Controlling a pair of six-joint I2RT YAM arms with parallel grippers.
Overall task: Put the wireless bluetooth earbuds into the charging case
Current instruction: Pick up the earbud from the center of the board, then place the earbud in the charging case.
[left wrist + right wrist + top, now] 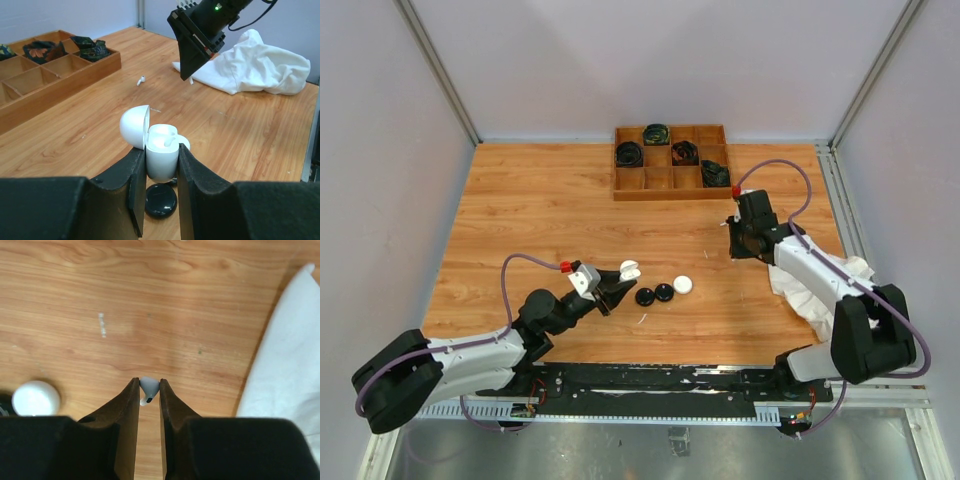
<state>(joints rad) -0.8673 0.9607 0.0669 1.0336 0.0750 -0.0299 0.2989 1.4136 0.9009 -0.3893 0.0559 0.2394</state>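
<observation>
Table (520,230): task judged partly done.

Left pincer (616,284) is clenched on the open white charging case (161,160), low centre of the left wrist view, lid tipped back. Both wells look vacant.

Right pincer (148,385), right of centre in the top view and well apart from the case, grasps a white earbud (148,391): glossy, rounded head, short stem with a dark patch.

Left to do: carry it over and seat it, then the other one.

A loose earbud (141,80) lies on the table, upper centre.

Left hand (161,165) reaching forward, clamped on case (161,152) — right hand (148,392) pointing down, pinching earbud (148,388)
</observation>
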